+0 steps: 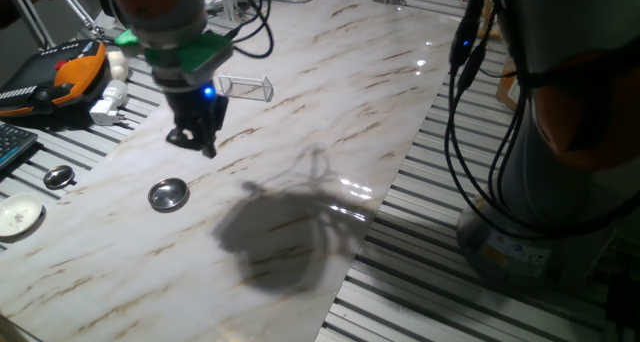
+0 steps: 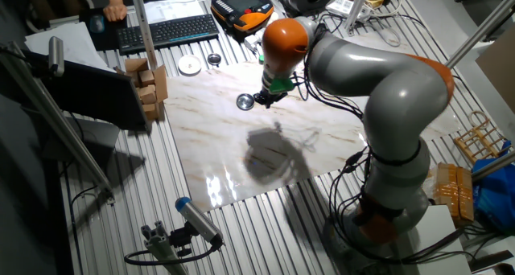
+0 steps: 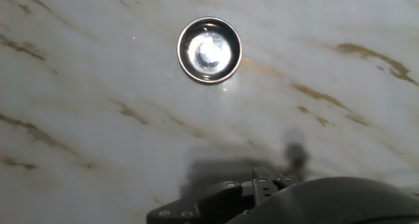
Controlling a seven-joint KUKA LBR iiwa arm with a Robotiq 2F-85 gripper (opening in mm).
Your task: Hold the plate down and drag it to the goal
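Note:
The plate (image 1: 168,194) is a small shiny silver dish lying flat on the marble tabletop near its left side. It also shows in the other fixed view (image 2: 245,101) and in the upper middle of the hand view (image 3: 209,50). My gripper (image 1: 196,142) hangs above the table a short way behind and to the right of the plate, not touching it. It also shows in the other fixed view (image 2: 264,98). Its fingers look dark and blurred, so their spacing is unclear. The goal (image 1: 245,85) is a clear plastic bracket farther back on the table, beyond the gripper.
A small dark-centred metal disc (image 1: 60,177) and a flat white disc (image 1: 18,217) lie left of the marble top. An orange pendant (image 1: 75,70) and a white plug (image 1: 108,107) sit at the back left. The arm's shadow (image 1: 275,232) falls on the marble.

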